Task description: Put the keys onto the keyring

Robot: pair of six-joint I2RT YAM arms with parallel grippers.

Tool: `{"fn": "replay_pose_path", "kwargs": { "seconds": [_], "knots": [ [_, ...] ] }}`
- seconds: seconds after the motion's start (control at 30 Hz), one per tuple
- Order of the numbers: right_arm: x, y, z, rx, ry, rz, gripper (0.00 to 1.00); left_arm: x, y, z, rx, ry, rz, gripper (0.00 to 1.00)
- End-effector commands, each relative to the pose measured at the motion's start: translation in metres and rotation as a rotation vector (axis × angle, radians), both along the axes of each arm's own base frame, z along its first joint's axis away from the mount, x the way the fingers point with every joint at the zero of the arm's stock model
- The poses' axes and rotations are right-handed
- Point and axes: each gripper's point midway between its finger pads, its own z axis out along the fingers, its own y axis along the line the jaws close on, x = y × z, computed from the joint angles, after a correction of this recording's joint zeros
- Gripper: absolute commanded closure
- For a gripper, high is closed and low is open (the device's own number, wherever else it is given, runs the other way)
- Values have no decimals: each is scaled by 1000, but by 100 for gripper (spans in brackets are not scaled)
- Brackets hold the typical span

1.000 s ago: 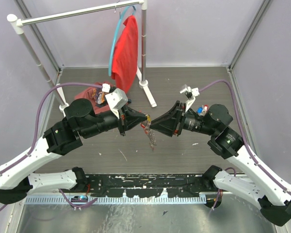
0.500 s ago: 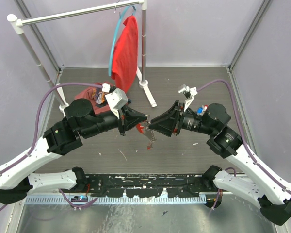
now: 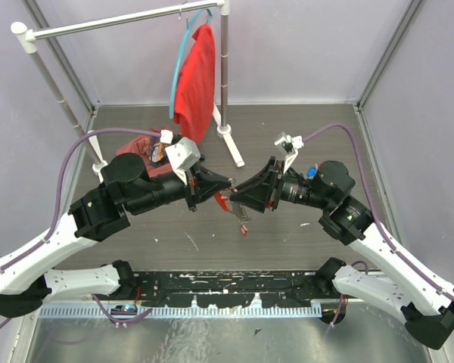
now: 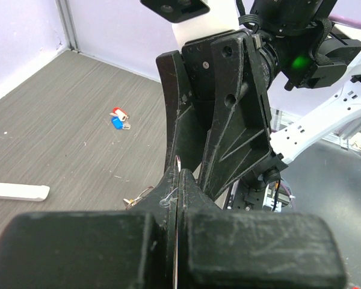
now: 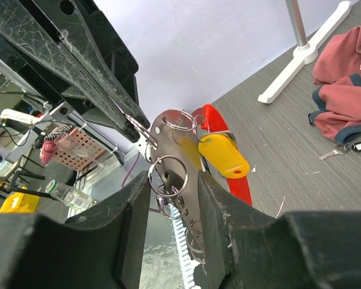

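- We see the left gripper shut tight. Its thin tips pinch a wire loop of the keyring.
- The keyring is up in the air, over the middle of the table, right where the two arms meet nose to nose.
- From that pinch the bunch hangs down. Its long way runs from the left tips down along the red strap, with a yellow tag beside it.
- The right gripper has its fingers apart, one on each side of the bunch. In the right wrist view a gap shows beside one finger, so we think it is not squeezing.
- The loose keys, one red and one blue, lie flat on the table, well away from the ring. In the top view they sit just beside the right arm, so we think that arm is the nearer one to fetch them.
- Another small key lies by the pink cloth.
- The table top is grey, flat and hard, so thin keys will be tricky to lift.
- There is little room between the two grippers. There is more room on the right side, and the rack pole with the hanging red cloth stands at the back.
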Motion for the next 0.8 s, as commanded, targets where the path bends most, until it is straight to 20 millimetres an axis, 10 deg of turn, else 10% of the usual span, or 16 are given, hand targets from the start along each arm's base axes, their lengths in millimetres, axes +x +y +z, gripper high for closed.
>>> {"fn": "replay_pose_path", "kwargs": {
  "seconds": [0.0,0.77],
  "knots": [
    [-6,-2,25,65,-63,18,58,-1,0,22,-68,-33,-7,100],
    [-19,-5,38,119,-78,63,59,0,-1,18,-65,-28,-2,100]
  ]
}}
